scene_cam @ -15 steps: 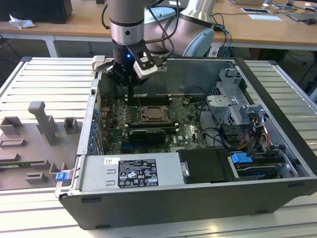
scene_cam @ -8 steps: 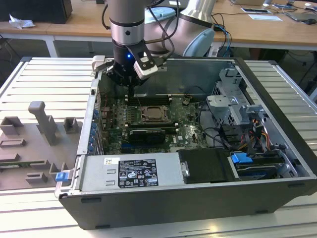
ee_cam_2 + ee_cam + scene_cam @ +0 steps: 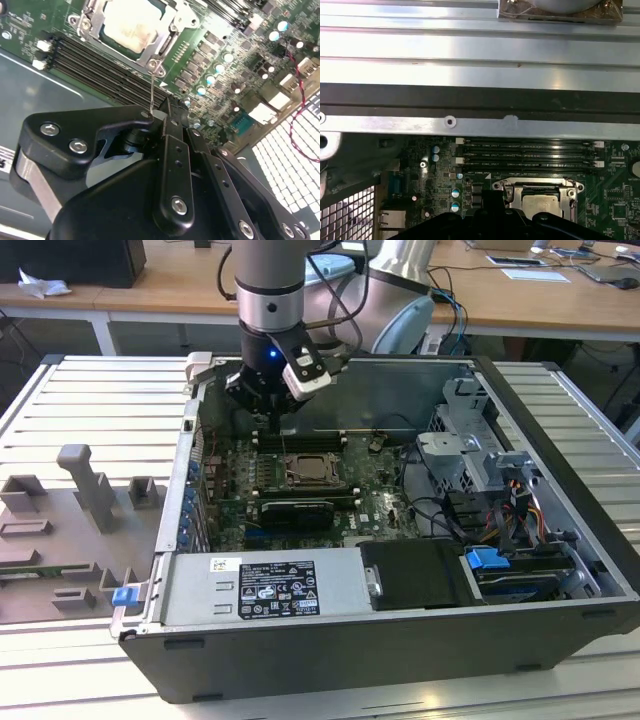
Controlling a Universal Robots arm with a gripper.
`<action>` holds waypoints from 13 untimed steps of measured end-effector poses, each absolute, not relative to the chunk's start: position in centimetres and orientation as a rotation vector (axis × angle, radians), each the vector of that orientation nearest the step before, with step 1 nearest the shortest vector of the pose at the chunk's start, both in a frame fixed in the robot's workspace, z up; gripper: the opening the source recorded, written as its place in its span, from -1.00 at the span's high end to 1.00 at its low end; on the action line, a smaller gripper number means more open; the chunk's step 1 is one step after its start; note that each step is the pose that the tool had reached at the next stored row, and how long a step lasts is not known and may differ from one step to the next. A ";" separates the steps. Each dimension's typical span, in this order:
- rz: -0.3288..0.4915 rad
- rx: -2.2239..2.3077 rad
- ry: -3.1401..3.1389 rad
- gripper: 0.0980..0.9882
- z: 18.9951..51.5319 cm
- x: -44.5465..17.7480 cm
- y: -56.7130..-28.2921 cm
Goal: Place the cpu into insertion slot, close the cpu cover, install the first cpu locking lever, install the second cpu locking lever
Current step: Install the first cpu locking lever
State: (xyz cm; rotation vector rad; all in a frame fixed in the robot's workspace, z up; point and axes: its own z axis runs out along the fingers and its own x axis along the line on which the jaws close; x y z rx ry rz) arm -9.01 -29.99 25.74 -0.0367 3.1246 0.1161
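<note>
Inside the open computer case, the insertion slot [image 3: 308, 472] sits mid-board. In both wrist views the pale cpu [image 3: 131, 22] [image 3: 540, 204] lies in it. The silvery cpu cover [image 3: 167, 37] [image 3: 540, 186] lies flat around the chip. A thin wire locking lever [image 3: 152, 87] rises from the socket's corner to my gripper [image 3: 161, 116], whose fingers look shut on its end. In the exterior view my gripper [image 3: 274, 420] hangs over the board's back left, behind the socket.
Long black memory slots [image 3: 100, 65] run beside the socket. The case's rear wall [image 3: 400, 390] stands close behind the arm. A power supply [image 3: 265, 590] fills the front, and a drive cage [image 3: 480, 440] with cables [image 3: 500, 520] stands at the exterior view's right. Grey fixtures [image 3: 80, 500] stand outside at the left.
</note>
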 end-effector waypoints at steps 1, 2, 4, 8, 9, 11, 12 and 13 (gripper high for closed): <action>0.116 -0.037 3.125 0.98 25.7 -8.7 -30.0; 0.116 -0.037 3.125 0.98 25.7 -8.4 -30.0; 0.116 -0.037 3.125 0.98 25.7 -7.8 -30.0; 0.116 -0.037 3.125 0.98 25.6 -6.5 -30.0; 0.116 -0.037 3.125 0.98 25.5 -6.2 -30.0; 0.116 -0.037 3.125 0.98 25.5 -5.8 -30.0; 0.121 -0.037 3.124 0.98 25.5 -5.5 -30.0; 0.134 -0.037 3.123 0.98 25.5 -5.5 -30.0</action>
